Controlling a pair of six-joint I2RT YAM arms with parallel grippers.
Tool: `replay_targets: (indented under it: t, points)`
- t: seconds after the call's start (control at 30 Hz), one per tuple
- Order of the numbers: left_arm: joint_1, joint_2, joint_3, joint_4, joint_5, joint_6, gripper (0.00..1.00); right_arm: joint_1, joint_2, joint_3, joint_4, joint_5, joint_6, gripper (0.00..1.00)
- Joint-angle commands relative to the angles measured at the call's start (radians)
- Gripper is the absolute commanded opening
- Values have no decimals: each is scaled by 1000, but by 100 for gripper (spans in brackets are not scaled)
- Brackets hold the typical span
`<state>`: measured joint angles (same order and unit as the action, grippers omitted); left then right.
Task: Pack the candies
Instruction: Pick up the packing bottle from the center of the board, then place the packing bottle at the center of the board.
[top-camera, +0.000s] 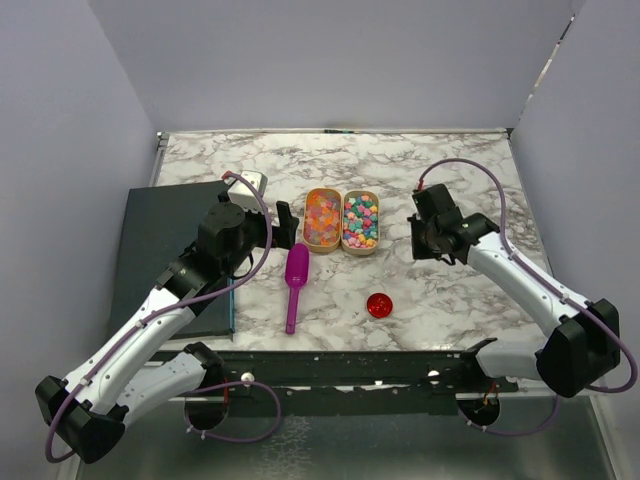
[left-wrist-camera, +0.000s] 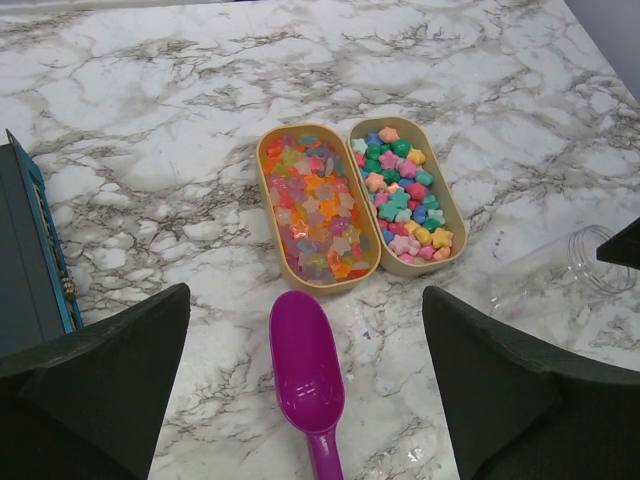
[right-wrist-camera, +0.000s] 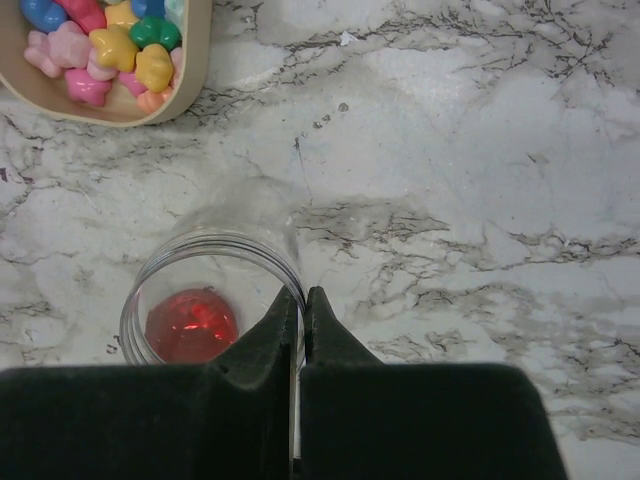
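Pastel star-shaped candies (left-wrist-camera: 400, 200) fill two side-by-side trays (left-wrist-camera: 330, 284).

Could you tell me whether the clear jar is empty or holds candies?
Empty. Looking down into the jar from the right wrist, only a red blur shows through it; the candies lie in their trays.

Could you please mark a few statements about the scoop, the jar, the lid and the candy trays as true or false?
1. The purple scoop lies on the table, held by neither gripper. True.
2. The left gripper is shut on the scoop. False: it is open, with its fingers spread wide.
3. The right gripper pinches the rim of the clear jar. True.
4. The red lid closes the jar. False: the jar's mouth is open, and the top view shows the lid lying on the table.
5. Both trays are empty. False: both hold candies.
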<state>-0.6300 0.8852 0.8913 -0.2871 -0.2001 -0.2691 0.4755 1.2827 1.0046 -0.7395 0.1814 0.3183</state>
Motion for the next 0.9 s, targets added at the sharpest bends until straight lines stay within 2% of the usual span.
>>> replay_targets:
  t: [0.0, 0.33, 0.63, 0.87]
  points:
    - [-2, -17, 4, -21, -4, 7, 99, 24, -36, 63, -57, 26, -43, 0]
    - [-3, -29, 0, -20, -41, 12, 99, 222, -26, 166, -135, 95, -4, 1]
    - [-3, -63, -8, -21, -86, 25, 99, 448, 44, 185, -123, 155, 25, 0]
    - [-2, -88, -12, -20, -122, 23, 99, 541, 97, 190, -115, 173, 67, 1]
